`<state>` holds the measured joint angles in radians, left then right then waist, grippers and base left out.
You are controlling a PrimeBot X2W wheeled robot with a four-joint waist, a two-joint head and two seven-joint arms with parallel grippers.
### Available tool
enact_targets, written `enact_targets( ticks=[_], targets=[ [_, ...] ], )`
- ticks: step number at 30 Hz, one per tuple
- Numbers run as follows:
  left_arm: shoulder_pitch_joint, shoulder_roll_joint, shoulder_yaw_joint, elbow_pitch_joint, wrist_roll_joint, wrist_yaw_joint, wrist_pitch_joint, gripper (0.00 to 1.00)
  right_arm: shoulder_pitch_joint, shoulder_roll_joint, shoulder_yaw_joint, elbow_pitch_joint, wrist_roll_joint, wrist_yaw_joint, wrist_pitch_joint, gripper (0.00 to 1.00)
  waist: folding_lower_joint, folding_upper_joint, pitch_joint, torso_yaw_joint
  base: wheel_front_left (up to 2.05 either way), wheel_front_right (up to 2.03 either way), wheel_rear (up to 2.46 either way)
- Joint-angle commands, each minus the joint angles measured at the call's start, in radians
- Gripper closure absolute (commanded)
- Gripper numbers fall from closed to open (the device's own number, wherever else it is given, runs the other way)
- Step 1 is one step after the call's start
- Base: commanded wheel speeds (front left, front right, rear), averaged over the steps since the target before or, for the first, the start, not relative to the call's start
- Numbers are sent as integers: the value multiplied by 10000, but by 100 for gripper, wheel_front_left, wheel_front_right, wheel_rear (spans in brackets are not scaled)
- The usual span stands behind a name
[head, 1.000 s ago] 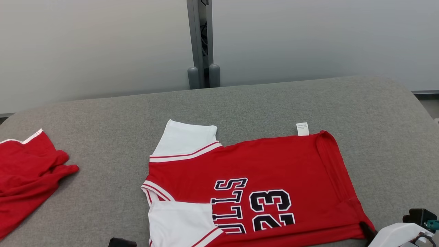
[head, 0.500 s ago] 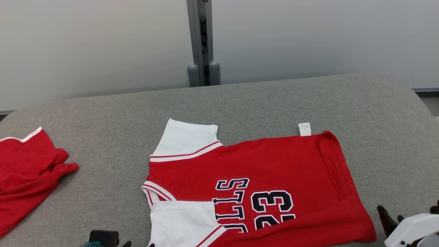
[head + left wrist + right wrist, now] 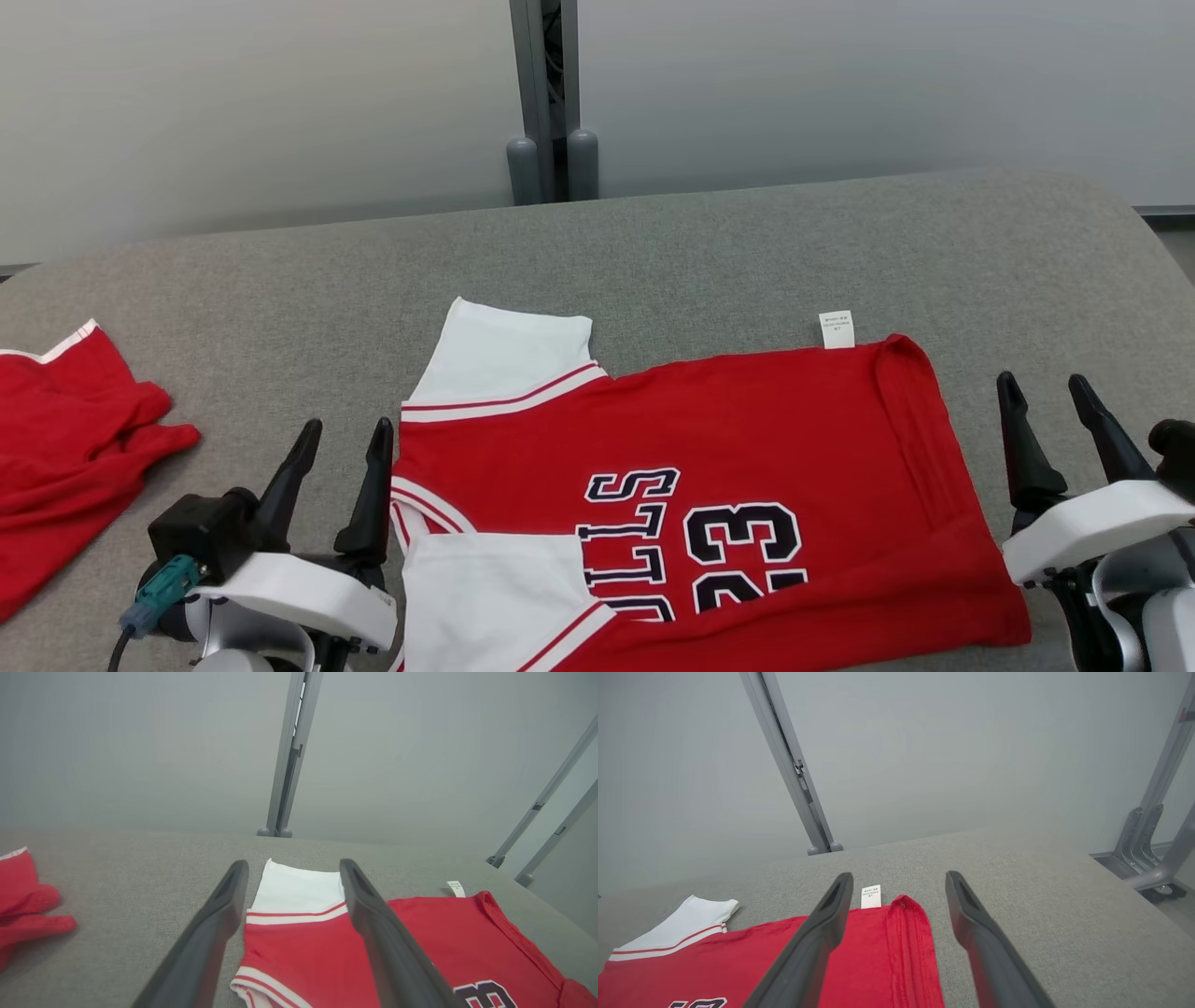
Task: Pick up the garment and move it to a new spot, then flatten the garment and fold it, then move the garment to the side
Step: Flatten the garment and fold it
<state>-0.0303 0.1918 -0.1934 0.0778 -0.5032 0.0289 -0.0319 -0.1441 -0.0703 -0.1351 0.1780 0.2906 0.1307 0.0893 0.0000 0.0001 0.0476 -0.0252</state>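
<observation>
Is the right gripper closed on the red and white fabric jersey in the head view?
No, the right gripper stands open beside the red and white fabric jersey, jaws apart with nothing between them.

The jersey [image 3: 747,420] runs off the head view's bottom edge, and a red fold covers part of the number [image 3: 742,555]. A white sleeve [image 3: 495,597] covers part of the lettering [image 3: 625,534]. The print on the label [image 3: 836,329] is too small to read. The red cloth [image 3: 65,457] at the left is cut by the edge.
</observation>
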Motion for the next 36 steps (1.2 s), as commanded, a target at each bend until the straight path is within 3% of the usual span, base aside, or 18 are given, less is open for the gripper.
enact_targets(
  ticks=[1, 7, 18, 30, 36],
  targets=[
    [-368, -30, 5, 196, 237, -112, -725, 0, -122, -326, 463, -178, -162, 2, -774, 0, 0, -1, 152, -53, 0, 0, 0],
    [-698, -639, 124, 815, 677, -190, -2234, 0, -197, -488, 1492, -28, -788, 2, -3005, 0, 0, -1, 328, -172, 0, 0, 0],
    [20, -1370, 1331, 257, 1789, -632, -2323, 0, -40, 84, 1646, -38, -1194, 2, -3565, 0, 0, -1, 483, -274, 0, 0, 0],
    [-607, -1389, 1491, 896, 2067, -854, -2324, 0, -392, 160, 1703, -229, -1249, 2, -3569, 0, 0, -1, 1087, -551, 0, 0, 0],
    [-2369, -532, 1311, 2474, 2676, -1074, -1902, 0, -690, 171, 1607, -278, -1176, 2, -3568, 0, 0, -1, 1954, -1039, 0, 0, 0]
  ],
)
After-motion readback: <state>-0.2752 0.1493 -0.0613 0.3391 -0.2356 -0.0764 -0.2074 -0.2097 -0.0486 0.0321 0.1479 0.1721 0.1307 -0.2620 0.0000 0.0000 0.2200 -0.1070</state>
